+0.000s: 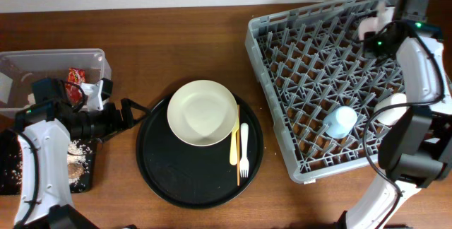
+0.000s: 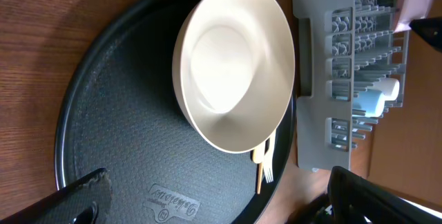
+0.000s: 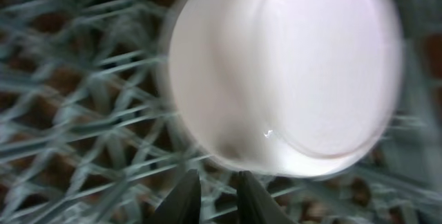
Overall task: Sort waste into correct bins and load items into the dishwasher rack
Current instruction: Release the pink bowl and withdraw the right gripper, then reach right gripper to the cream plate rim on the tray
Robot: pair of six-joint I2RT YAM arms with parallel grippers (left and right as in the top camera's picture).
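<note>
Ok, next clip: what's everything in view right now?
dishwasher rack: one, grey, table's right
pink bowl: one, rack's far corner
light blue cup: one, in rack
small cream cup: one, beside blue cup
round tray: one, black, centre
plate: one, cream, on round tray
utensil: one, yellow, on round tray
fork: one, white, beside utensil
tub: one, clear, far left
wrapper: one, red, in tub
shallow tray: one, black, holds rice
left pincer: open, at round tray's edge
right pincer: nearly closed, empty, by bowl
</note>
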